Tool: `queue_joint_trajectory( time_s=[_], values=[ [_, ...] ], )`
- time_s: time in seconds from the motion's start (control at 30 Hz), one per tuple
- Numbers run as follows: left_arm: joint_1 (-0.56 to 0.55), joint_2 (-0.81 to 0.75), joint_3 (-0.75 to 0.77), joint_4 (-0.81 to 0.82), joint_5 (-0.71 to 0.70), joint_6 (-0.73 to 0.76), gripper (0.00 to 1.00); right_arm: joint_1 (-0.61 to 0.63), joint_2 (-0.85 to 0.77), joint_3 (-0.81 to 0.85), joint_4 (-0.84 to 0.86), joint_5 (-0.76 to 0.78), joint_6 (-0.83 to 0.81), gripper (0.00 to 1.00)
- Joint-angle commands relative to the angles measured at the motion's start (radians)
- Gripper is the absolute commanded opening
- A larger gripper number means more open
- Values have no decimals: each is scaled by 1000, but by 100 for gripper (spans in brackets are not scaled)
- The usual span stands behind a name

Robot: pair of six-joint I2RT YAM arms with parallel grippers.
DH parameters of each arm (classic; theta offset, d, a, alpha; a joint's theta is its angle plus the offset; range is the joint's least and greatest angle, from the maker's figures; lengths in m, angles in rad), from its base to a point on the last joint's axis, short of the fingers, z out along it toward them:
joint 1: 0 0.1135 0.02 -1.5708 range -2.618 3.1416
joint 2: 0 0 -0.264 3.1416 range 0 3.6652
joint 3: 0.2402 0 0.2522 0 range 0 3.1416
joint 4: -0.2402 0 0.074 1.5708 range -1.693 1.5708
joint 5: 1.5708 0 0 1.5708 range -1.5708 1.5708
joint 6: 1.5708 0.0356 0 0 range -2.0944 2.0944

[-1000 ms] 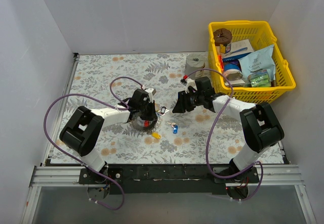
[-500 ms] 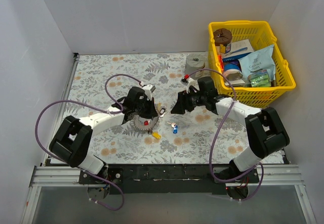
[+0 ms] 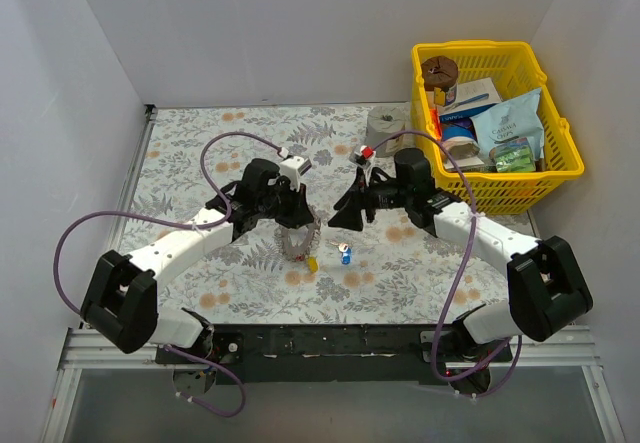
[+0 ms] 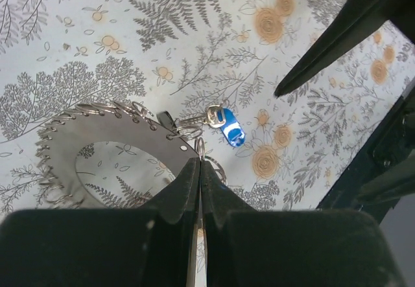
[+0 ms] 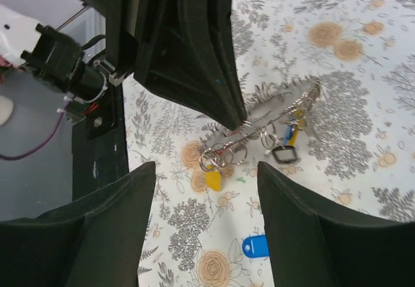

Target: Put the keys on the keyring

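Observation:
The keyring (image 4: 123, 138) is a flat grey toothed ring with small wire loops along its rim. My left gripper (image 4: 200, 162) is shut on its edge and holds it tilted above the table (image 3: 303, 243). In the right wrist view the keyring (image 5: 285, 109) shows edge-on, with a yellow key (image 5: 213, 180) under a cluster of wire loops; whether it is attached I cannot tell. A blue key (image 4: 231, 128) lies loose on the cloth (image 3: 345, 255). My right gripper (image 5: 207, 167) stands open just right of the keyring (image 3: 340, 221), empty.
A yellow basket (image 3: 497, 178) full of packets stands at the back right, with a grey roll (image 3: 385, 123) beside it. White walls close three sides. Purple cables loop over both arms. A small black fob (image 5: 283, 154) hangs by the loops.
My left gripper has lifted the keyring off the cloth. My right gripper's jaws have spread wider and it has edged toward the keyring.

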Motion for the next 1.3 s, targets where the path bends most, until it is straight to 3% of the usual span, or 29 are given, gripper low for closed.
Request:
queue_joint_trajectory(
  time_s=[0.0, 0.4, 0.83, 1.07, 1.27],
  values=[
    [2, -92, 59, -51, 87, 109, 0, 45, -7, 56, 58, -90, -33, 70],
    [1, -210, 59, -71, 248, 263, 0, 82, -45, 90, 86, -94, -22, 62],
    [1, -265, 36, 13, 339, 247, 0, 88, -41, 88, 109, -177, -7, 50],
    [2, -268, 38, 22, 368, 246, 0, 91, -48, 74, 89, -160, -25, 46],
    [1, -273, 38, 24, 363, 247, 0, 93, -44, 80, 61, -151, -48, 37]
  ],
)
